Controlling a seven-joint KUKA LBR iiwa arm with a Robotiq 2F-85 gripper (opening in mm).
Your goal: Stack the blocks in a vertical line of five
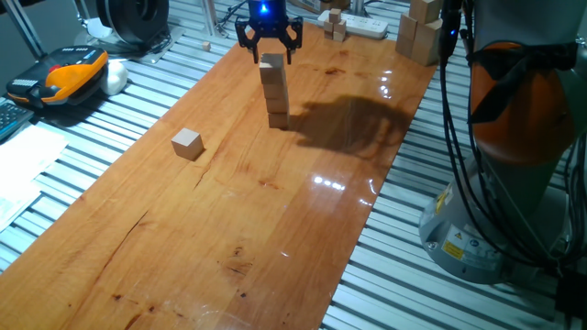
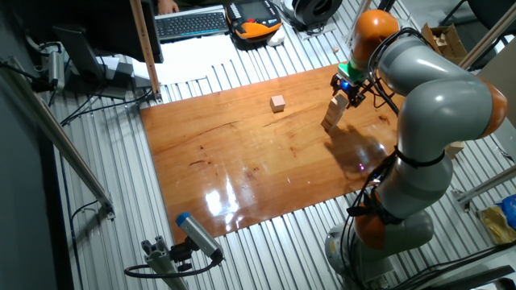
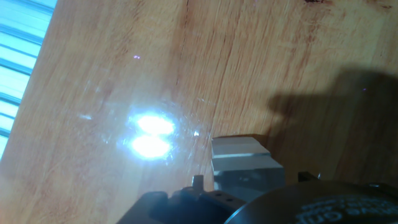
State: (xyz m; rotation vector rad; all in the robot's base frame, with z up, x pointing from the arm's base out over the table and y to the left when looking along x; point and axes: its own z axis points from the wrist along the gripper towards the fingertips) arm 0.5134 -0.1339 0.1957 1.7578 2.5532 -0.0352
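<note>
Arm outstretched — jaws above stack [image 1: 273, 88]

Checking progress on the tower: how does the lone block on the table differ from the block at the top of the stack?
The lone block rests directly on the wooden table; the top block rests on other blocks. The lone block stands apart to the side, with nothing near it; the top block sits right under the gripper, between its fingers. Both are light-tan wooden cubes that look alike in size.
</note>
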